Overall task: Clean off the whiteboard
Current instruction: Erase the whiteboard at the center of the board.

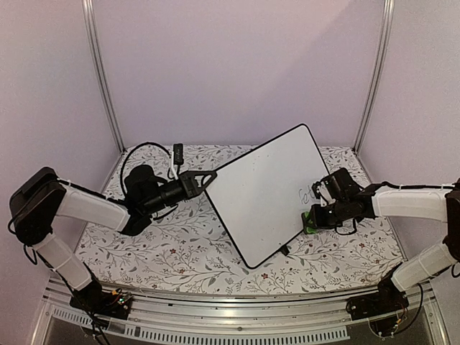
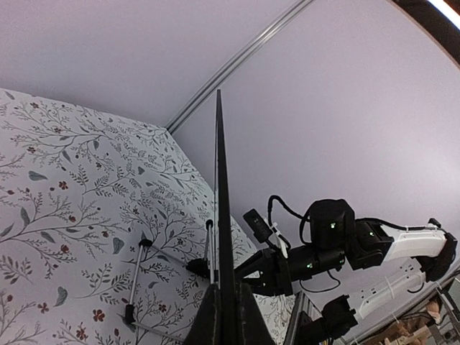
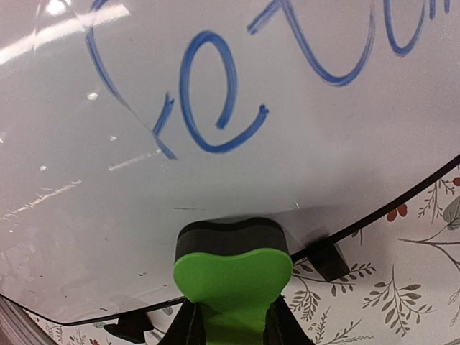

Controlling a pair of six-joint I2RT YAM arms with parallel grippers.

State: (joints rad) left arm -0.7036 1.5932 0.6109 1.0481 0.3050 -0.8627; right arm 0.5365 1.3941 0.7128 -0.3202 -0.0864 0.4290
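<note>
1. The whiteboard (image 1: pixel 266 194) sits in the middle of the flower-patterned table (image 1: pixel 165 251), turned so its corners point away and toward the arms. It is tilted, not lying flat.
2. The left pincer (image 1: pixel 208 177) is clamped on the board's left edge. In the left wrist view the whiteboard (image 2: pixel 219 215) appears edge-on as 1 thin dark line, and the left pincer (image 2: pixel 226 309) has its 2 fingers pressed to either face at the bottom of the frame.
3. The right pincer (image 1: pixel 314 214) is at the board's right side, pinching a green eraser (image 1: pixel 308 223). The right wrist view shows the right pincer (image 3: pixel 231 327) with 1 finger on each flank of the eraser (image 3: pixel 231 277).
4. The eraser's dark felt layer meets the whiteboard (image 3: pixel 72 215) close to its curved black rim.
5. Blue writing (image 3: pixel 208 100) in looping letters lies on the white surface just above the eraser. From the top camera the blue writing (image 1: pixel 305 192) is only a faint scrawl near the right edge, and I cannot read the word.
6. 2 black clip feet (image 3: pixel 327 259) jut from the rim beside the eraser, over the table (image 3: pixel 402 287).
</note>
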